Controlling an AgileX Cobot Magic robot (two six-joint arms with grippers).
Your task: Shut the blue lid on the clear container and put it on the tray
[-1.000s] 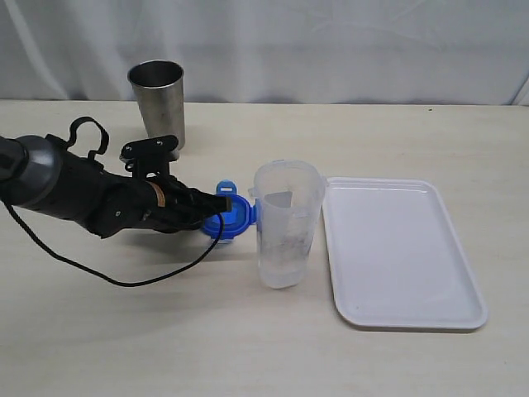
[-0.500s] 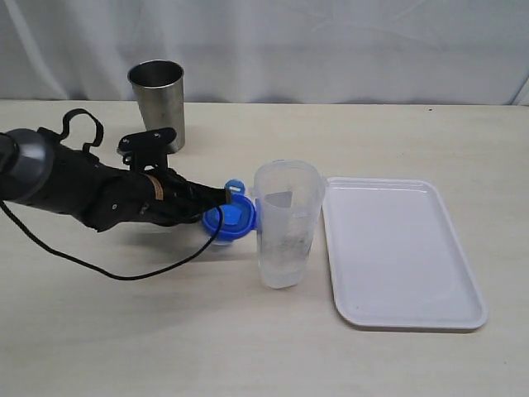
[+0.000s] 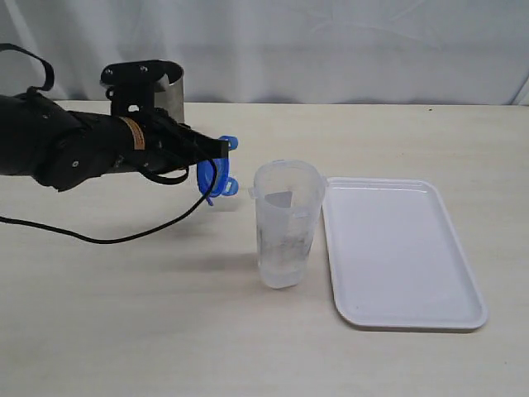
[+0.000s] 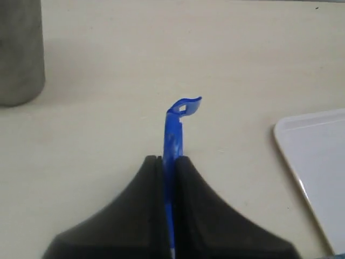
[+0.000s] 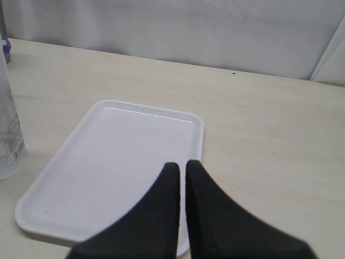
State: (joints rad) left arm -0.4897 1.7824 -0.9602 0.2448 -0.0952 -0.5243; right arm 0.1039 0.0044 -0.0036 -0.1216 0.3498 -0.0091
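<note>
Lid (image 4: 172,127) edge-on, part-hidden in left gripper (image 4: 167,160) | steel cup (image 3: 171,93) half-occluded

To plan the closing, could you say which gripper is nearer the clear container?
Left. The left gripper holds the lid close to the container; the right gripper is across the tray from it.

The right gripper (image 5: 181,165), jaws together, hangs short of the tray (image 5: 108,156).

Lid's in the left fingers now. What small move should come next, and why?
Probably carry the lid right, over the container's open mouth, tilting it flat. The left gripper holds it edge-on, off the table and left of the container, whose top is uncovered.
</note>
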